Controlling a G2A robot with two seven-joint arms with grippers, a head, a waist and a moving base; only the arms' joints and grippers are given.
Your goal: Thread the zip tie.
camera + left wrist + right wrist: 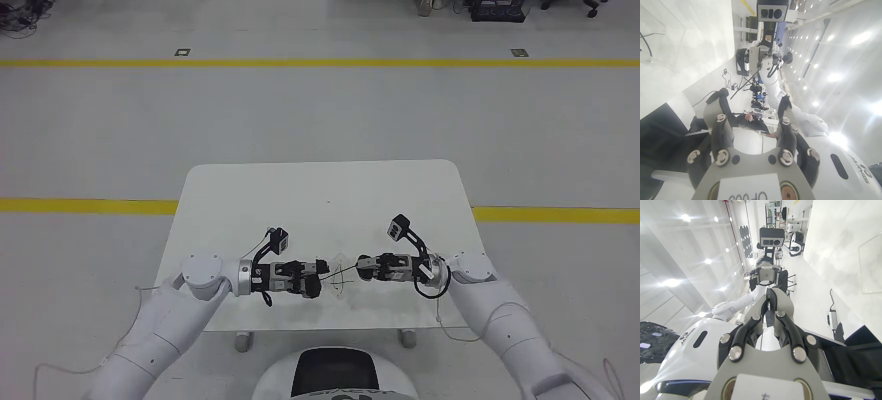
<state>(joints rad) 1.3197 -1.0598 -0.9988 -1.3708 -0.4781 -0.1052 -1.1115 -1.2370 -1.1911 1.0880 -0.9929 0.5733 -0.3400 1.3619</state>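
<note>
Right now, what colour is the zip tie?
Black: the zip tie shows best in the top view, a thin strand against the white table.

The zip tie (341, 272) is a thin, dark strip, showing in the top view as a fine line over the near part of the bench (320, 190). It spans the short gap between the right gripper (362, 267) and the left gripper (320, 274), lying almost level with a slight slant. One end sits in the right fingers (780, 302), which are drawn close together on it. The other end reaches toward the left fingers (723, 100), which stand wide apart; whether it touches them cannot be told. Its head and tail are too small to make out.
</note>
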